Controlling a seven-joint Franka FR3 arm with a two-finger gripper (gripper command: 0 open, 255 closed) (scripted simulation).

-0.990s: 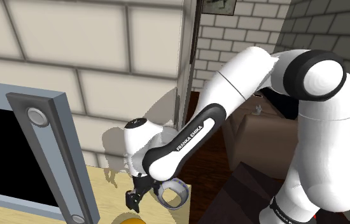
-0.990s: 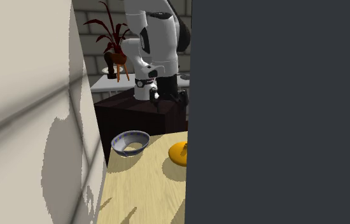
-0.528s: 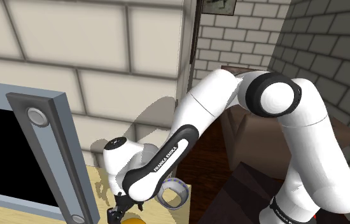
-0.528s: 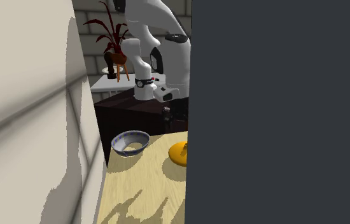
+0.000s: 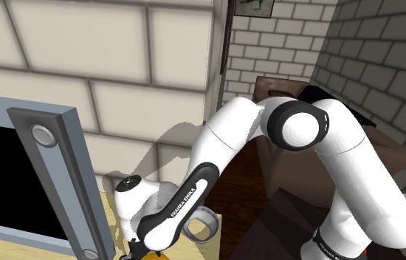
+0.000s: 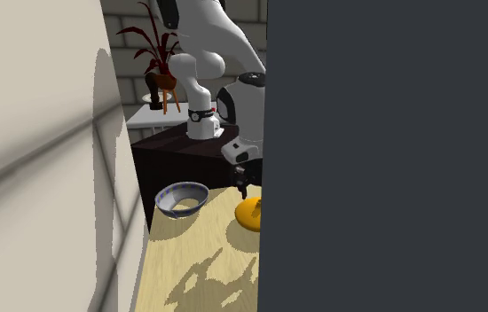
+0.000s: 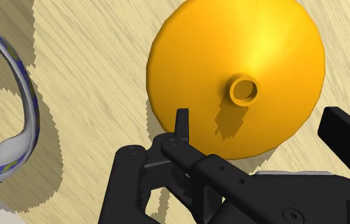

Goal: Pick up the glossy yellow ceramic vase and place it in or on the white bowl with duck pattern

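Bare tabletop [image 7: 97, 76] strip separates vase [image 7: 237, 57] and bowl [image 7: 28, 102]: passage free. Claw [image 7: 266, 130] hangs just above vase, fingers apart. Grey screen frame [image 5: 65, 170] stands close beside vase.

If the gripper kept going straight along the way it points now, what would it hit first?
The gripper would most likely meet the yellow vase right ahead of its open jaws; how far off is unclear.
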